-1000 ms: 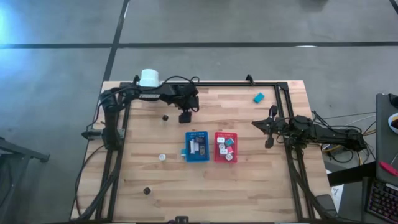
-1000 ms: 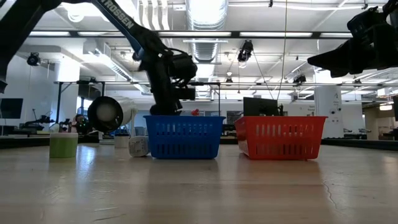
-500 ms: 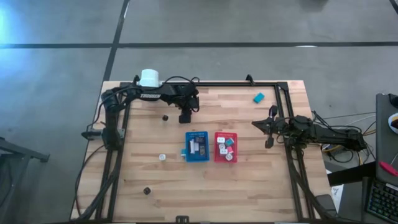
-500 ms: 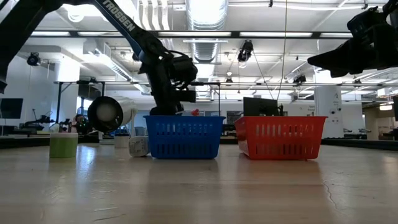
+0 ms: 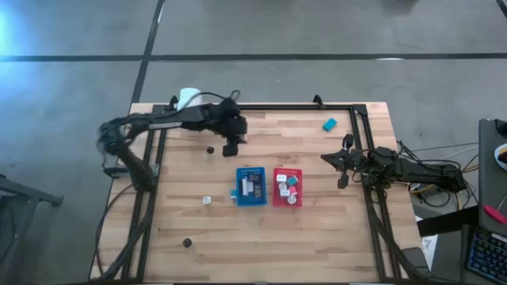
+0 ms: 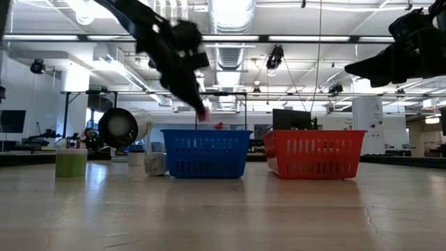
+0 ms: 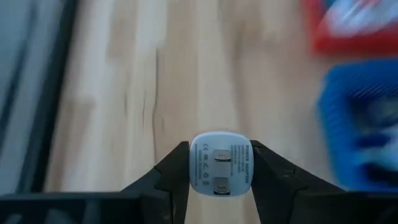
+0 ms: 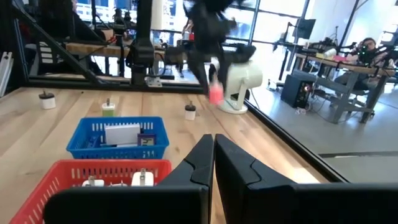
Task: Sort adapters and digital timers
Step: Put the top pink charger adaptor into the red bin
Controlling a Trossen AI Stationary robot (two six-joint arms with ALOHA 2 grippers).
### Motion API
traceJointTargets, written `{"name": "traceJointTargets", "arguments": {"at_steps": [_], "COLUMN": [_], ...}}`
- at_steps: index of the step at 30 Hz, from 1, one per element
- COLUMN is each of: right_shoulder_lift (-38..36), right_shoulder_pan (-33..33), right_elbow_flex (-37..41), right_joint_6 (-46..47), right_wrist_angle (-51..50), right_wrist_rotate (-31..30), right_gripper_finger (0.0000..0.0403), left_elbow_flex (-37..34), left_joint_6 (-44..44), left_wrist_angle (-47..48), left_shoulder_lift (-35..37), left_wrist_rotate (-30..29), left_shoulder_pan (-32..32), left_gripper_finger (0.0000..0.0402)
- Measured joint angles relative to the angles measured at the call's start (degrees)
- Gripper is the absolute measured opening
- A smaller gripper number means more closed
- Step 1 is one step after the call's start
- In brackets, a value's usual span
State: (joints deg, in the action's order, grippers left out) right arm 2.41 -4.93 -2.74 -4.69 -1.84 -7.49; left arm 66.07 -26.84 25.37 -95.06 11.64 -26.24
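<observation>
Meanwhile the left tool [image 7: 219, 167], clamped on a white adapter [image 7: 221, 163], had lifted and swung away behind the blue basket [image 5: 251, 186], so sorting continued; the right tool [image 8: 213, 163] waited beside the red basket [image 5: 287, 187], fingers together

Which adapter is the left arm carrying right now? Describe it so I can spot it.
Start at the blue basket mid-table; the left gripper hangs beyond it, toward the white cylinder. Clamped between its fingers is a white adapter with rounded corners and grey print. Unlike the other adapters, it is off the table.
</observation>
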Motion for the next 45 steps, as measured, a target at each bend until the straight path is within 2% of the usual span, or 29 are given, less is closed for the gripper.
{"name": "traceJointTargets", "arguments": {"at_steps": [4, 10, 15, 19, 24, 29, 34, 39, 45], "right_shoulder_lift": [0.01, 0.01, 0.01, 0.01, 0.01, 0.01, 0.01, 0.01, 0.01], "right_shoulder_pan": [0.00, 0.00, 0.00, 0.00, 0.02, 0.04, 0.02, 0.02, 0.02], "right_elbow_flex": [0.00, 0.00, 0.00, 0.00, 0.00, 0.00, 0.00, 0.00, 0.00], "right_joint_6": [0.44, 1.31, 1.31, 1.52, 1.53, 1.53, 1.51, 1.34, 0.56], "right_wrist_angle": [-0.14, -0.16, 0.23, 0.30, 0.32, 0.32, 0.34, 0.43, 0.45], "right_wrist_rotate": [0.00, 0.00, -0.02, -0.02, -0.04, -0.04, -0.05, -0.07, -0.10], "right_gripper_finger": [0.0008, 0.0008, 0.0008, 0.0008, 0.0008, 0.0008, 0.0008, 0.0008, 0.0008], "left_elbow_flex": [-9.73, -27.54, -41.32, -48.71, -52.83, -54.33, -50.74, -43.94, -28.89], "left_joint_6": [4.30, 11.12, 16.29, 16.83, 17.19, 18.16, 24.99, 24.97, 19.97], "left_wrist_angle": [-10.68, -25.93, -41.87, -45.23, -45.48, -46.82, -47.48, -46.98, -40.71], "left_shoulder_lift": [13.46, 34.48, 49.89, 58.29, 63.90, 64.59, 59.28, 47.01, 25.86], "left_wrist_rotate": [5.15, 5.87, 9.25, 9.25, 9.25, 8.92, 0.70, 0.35, 0.18], "left_shoulder_pan": [0.37, 0.55, 0.61, 0.61, 0.61, 0.61, 0.68, 2.81, 10.37], "left_gripper_finger": [0.0132, 0.0132, 0.0132, 0.0132, 0.0132, 0.0132, 0.0132, 0.0132, 0.0132]}}
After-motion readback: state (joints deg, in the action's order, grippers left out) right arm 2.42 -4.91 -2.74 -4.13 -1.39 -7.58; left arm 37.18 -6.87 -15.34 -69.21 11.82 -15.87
